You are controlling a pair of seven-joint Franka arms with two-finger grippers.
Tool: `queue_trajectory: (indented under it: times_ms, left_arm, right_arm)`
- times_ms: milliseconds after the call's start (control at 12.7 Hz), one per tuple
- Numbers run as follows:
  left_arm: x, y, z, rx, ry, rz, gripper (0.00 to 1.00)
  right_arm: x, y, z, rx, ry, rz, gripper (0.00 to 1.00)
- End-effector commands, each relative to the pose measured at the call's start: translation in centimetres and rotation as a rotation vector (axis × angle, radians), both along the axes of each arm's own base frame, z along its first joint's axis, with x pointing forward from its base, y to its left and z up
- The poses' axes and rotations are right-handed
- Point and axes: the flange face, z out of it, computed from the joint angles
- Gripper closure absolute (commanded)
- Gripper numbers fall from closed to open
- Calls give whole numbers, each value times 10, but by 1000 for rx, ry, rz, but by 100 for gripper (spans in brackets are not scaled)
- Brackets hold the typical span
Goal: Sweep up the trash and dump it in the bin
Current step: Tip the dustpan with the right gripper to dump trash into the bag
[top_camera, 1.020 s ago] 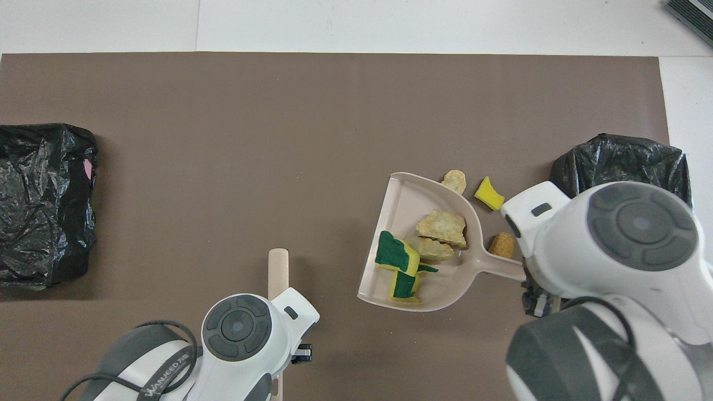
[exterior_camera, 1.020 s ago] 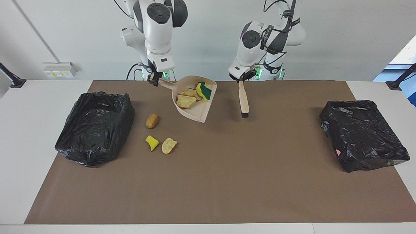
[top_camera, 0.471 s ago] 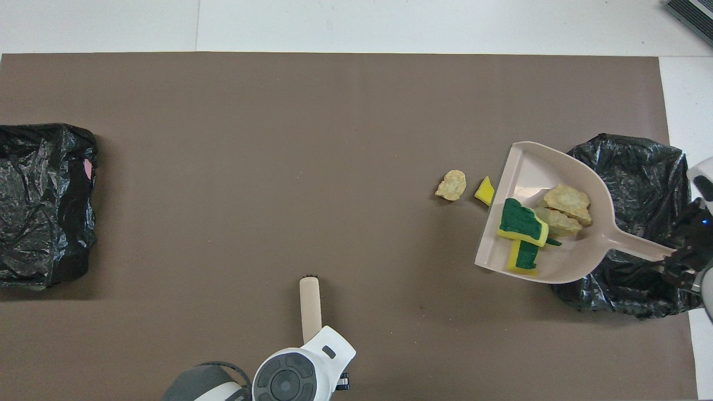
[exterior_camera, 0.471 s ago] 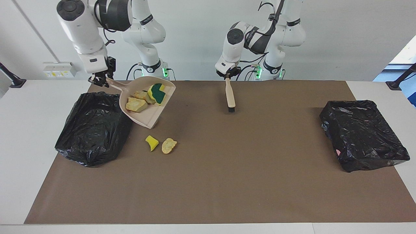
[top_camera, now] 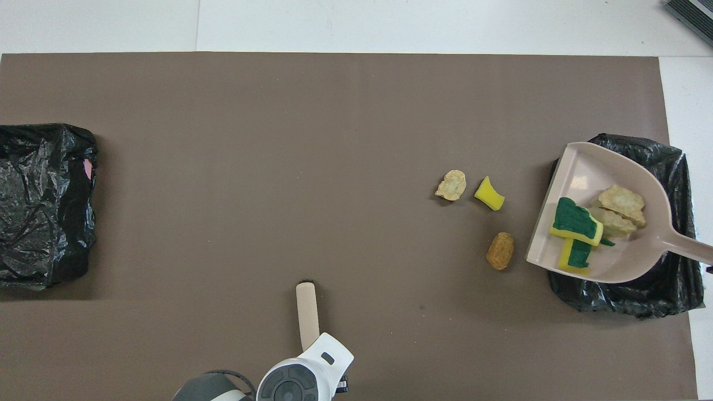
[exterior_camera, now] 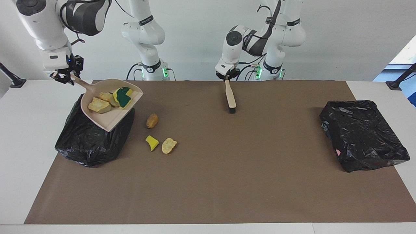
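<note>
A white worktop (exterior_camera: 19, 136) fills the scene, most of it covered by a large brown mat (exterior_camera: 227, 182) whose edges stop short of the worktop's ends. A plain pale wall (exterior_camera: 341, 39) rises past the worktop. A white socket box (exterior_camera: 58, 70) is fixed low on that wall, with a thin conduit running up slantwise from it. Dark clamp-like mounts (exterior_camera: 13, 81) sit at both corners of the worktop. Bright daylight enters through an opening (exterior_camera: 404, 55) at one edge.
</note>
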Motion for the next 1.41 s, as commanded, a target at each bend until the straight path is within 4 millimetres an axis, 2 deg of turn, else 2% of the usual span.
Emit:
queue_trajectory:
  times_ms: [0,157,235,392,471,549,706,785,863,941,1098,1177,1334]
  left_arm:
    - [-6,5,1,-14,-18,-9,98]
    - [-2,6,0,-37,-7,-68,93]
    - [-2,5,0,-50,7,-61,77]
    - [1,5,1,-57,9,-64,60]
    - [4,4,-1,-62,20,-69,46]
    - [8,2,3,-73,20,-74,38]
    - [20,-4,4,-94,37,-76,0]
    - [34,-2,13,-115,21,-82,0]
    - [43,-1,19,-120,4,-86,0]
    - [61,5,32,-130,-22,-70,0]
    - [93,14,57,-84,-58,-110,0]
    - [119,25,77,-70,-68,-107,0]
    - [162,54,120,-74,-82,-126,0]
  right_arm:
    - [6,-48,-11,-96,-9,39,100]
    - [7,-67,-9,-213,-2,87,100]
    - [9,-70,-6,-283,11,130,100]
    - [16,-73,-9,-389,47,204,100]
    - [19,-72,-20,-428,61,254,100]
    - [21,-70,-26,-458,67,292,100]
    - [22,-66,-33,-488,96,326,100]
    - [26,-59,-35,-520,116,357,100]
    - [28,-59,-42,-545,139,378,100]
    - [30,-59,-44,-568,155,397,100]
    - [36,-50,-41,-633,178,447,100]
    - [41,-39,-41,-645,172,456,100]
    - [41,-39,-38,-692,183,433,100]
